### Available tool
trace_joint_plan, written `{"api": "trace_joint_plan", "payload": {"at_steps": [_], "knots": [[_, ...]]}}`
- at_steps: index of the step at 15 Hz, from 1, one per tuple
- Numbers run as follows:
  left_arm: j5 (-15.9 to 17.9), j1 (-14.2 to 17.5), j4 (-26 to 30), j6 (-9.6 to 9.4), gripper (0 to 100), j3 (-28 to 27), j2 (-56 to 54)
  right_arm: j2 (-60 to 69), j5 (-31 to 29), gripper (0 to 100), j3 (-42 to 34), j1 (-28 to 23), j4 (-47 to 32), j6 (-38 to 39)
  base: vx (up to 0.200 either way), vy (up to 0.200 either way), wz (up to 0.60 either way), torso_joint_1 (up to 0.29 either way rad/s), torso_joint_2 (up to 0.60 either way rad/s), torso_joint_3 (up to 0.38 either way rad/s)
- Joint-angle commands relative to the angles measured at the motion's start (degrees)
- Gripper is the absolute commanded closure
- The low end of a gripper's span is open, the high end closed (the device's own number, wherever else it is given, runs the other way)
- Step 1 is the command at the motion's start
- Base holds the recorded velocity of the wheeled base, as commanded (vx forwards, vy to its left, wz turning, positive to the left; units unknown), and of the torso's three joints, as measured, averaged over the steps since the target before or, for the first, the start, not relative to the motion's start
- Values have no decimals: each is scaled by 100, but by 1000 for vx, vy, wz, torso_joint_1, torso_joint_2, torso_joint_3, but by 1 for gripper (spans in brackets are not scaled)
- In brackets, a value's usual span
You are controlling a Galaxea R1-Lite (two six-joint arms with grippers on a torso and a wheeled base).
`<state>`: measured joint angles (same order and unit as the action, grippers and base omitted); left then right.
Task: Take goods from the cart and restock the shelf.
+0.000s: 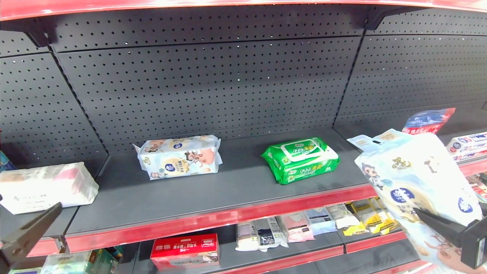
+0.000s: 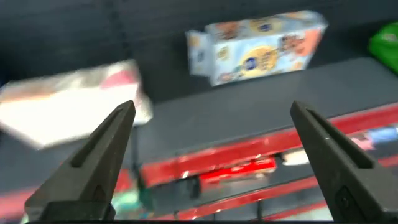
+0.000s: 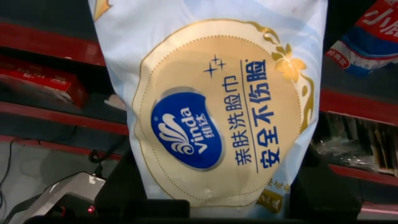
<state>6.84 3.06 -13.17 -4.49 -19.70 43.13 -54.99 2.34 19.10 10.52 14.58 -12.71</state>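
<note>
A pale blue cartoon-printed tissue pack (image 1: 414, 190) hangs in front of the shelf's right end, with my right gripper (image 1: 443, 228) shut on its lower part. Its round label (image 3: 217, 106) faces the right wrist camera. On the dark shelf board (image 1: 236, 186) lie a matching cartoon pack (image 1: 179, 156), a green wipes pack (image 1: 300, 160) and, at the left, a white tissue pack (image 1: 45, 186). My left gripper (image 2: 211, 162) is low at the left, before the red shelf edge (image 1: 213, 219). It is open, with nothing between its fingers. Beyond it lie the white pack (image 2: 74, 112) and the cartoon pack (image 2: 258, 46).
The lower shelf holds a red box (image 1: 185, 251) and several small packs (image 1: 304, 226). A red-and-blue bag (image 1: 428, 121) and flat boxes (image 1: 468, 146) lie on the adjoining shelf at the right. Bare board shows between the cartoon and green packs. Another shelf's red edge (image 1: 228, 3) runs overhead.
</note>
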Motion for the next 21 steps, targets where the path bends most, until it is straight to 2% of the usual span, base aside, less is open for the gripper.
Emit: {"api": "trace_joint_plan", "payload": {"at_steps": [1, 3, 5, 7, 8, 9, 11, 12, 14, 16, 19, 21], "knots": [[705, 63, -766, -131, 0, -51, 1479, -47, -6, 100, 6, -6, 1, -3, 0, 0, 0, 0, 0, 0], [1012, 72, -1109, -202, 0, -218, 2129, -38, -32, 100, 15, -33, 1, -3, 0, 0, 0, 0, 0, 0], [1223, 72, -1223, -360, 0, -509, 2718, -64, -14, 100, 15, -156, 1, -21, 0, 0, 0, 0, 0, 0], [1680, 90, -1399, -782, 0, -588, 3386, -223, -32, 100, 58, -182, 1, -47, 0, 0, 0, 0, 0, 0], [1803, 125, -1557, -879, 0, -614, 3703, -293, -41, 100, 111, -182, 1, -47, 0, 0, 0, 0, 0, 0], [1900, 221, -1847, -931, 0, -676, 4089, -372, -41, 100, 155, -182, 1, -47, 0, 0, 0, 0, 0, 0], [2410, 520, -2630, -1098, 0, -728, 4757, -477, -49, 100, 190, -191, 10, -56, 0, 0, 0, 0, 0, 0], [2902, 678, -3183, -1318, 0, -746, 5188, -548, -49, 100, 217, -191, 10, -82, 0, 0, 0, 0, 0, 0], [3236, 731, -3553, -1582, 0, -930, 5654, -636, -49, 100, 208, -200, 10, -100, 0, 0, 0, 0, 0, 0], [3412, 740, -3447, -1582, 0, -1361, 5873, -706, -49, 100, 217, -226, 10, -126, 0, 0, 0, 0, 0, 0], [3412, 722, -3122, -1608, 0, -2143, 6260, -715, -49, 100, 225, -305, 10, -126, 0, 0, 0, 0, 0, 0], [3508, 705, -2937, -1634, 0, -2433, 6401, -723, -49, 100, 225, -314, 10, -126, 0, 0, 0, 0, 0, 0]]}}
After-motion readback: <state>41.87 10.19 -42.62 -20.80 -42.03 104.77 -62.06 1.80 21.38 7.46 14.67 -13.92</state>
